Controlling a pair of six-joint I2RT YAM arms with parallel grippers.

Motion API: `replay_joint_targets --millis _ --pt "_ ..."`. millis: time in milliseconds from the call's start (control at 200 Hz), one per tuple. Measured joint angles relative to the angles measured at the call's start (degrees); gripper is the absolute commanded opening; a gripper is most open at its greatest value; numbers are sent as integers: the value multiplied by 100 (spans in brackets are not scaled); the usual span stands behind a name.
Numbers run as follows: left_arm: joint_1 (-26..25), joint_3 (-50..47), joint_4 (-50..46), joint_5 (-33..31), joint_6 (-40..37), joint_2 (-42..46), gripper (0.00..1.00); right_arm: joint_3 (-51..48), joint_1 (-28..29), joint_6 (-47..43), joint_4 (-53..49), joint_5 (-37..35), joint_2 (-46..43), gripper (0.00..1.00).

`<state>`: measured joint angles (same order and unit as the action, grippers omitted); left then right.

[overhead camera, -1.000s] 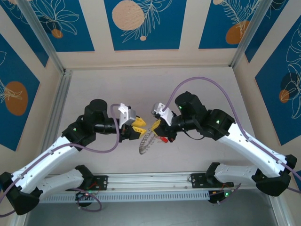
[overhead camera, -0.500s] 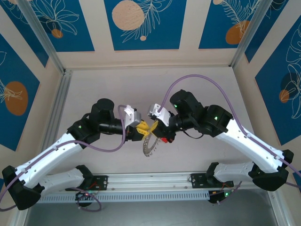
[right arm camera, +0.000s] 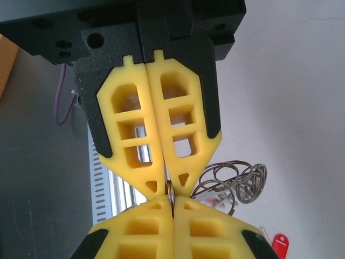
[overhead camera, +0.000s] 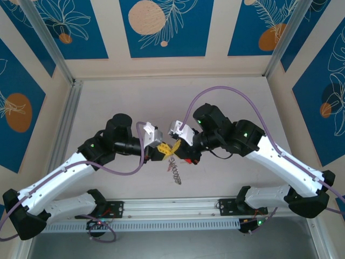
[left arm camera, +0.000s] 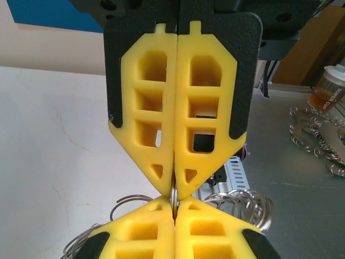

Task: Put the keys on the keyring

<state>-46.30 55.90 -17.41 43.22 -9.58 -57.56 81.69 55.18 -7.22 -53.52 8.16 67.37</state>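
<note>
My left gripper [overhead camera: 165,150] and right gripper [overhead camera: 177,146] meet tip to tip above the middle of the table. Both are shut on the same thin silvery keyring [left arm camera: 174,195], whose edge shows in the seam between the yellow fingertips [right arm camera: 180,181]. In the left wrist view my left gripper [left arm camera: 174,189] points up at the right one's fingers; in the right wrist view my right gripper [right arm camera: 168,188] faces the left one's. The keys [overhead camera: 176,173] hang below the pinch as a narrow silvery bunch, their loops [right arm camera: 233,181] spreading beside the fingers. A small red-headed piece [right arm camera: 278,244] lies on the table.
An aluminium rail [overhead camera: 172,208] runs along the near edge between the arm bases. Purple cables [overhead camera: 226,91] arch over both arms. Metal frame posts [overhead camera: 67,116] border the pale table. More metal rings [left arm camera: 318,137] and a cup [left arm camera: 328,89] sit off to the side.
My left gripper moved right to meet the right one and shut on the keyring. The keys, spread out as a fringed ring before, now hang as a narrow bunch.
</note>
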Motion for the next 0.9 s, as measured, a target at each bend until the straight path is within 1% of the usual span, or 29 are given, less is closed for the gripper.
replay_joint_targets --millis 25,100,155,230,435,530,705,900 --pt "-2 0 28 2 4 2 0 -20 -2 28 20 17 -22 23" --pt "-26 -35 133 57 66 42 0 -203 -57 4 258 17 -177 33" --pt "-52 -140 343 74 184 114 0 -433 -157 125 490 109 -367 37" --pt "-66 -348 693 85 372 208 0 -813 -308 254 839 328 -686 40" --pt "-66 -920 1832 225 1165 330 0 -1895 -866 778 1687 1047 -1681 40" --pt "-66 -1126 2474 293 1587 378 0 -2227 -977 973 2041 1342 -1941 39" --pt "-66 -1458 3569 411 2256 431 0 -2457 -988 1163 2470 1718 -2031 38" --pt "-66 -1585 4291 522 2675 367 0 -2599 -988 1292 3071 1963 -2028 35"
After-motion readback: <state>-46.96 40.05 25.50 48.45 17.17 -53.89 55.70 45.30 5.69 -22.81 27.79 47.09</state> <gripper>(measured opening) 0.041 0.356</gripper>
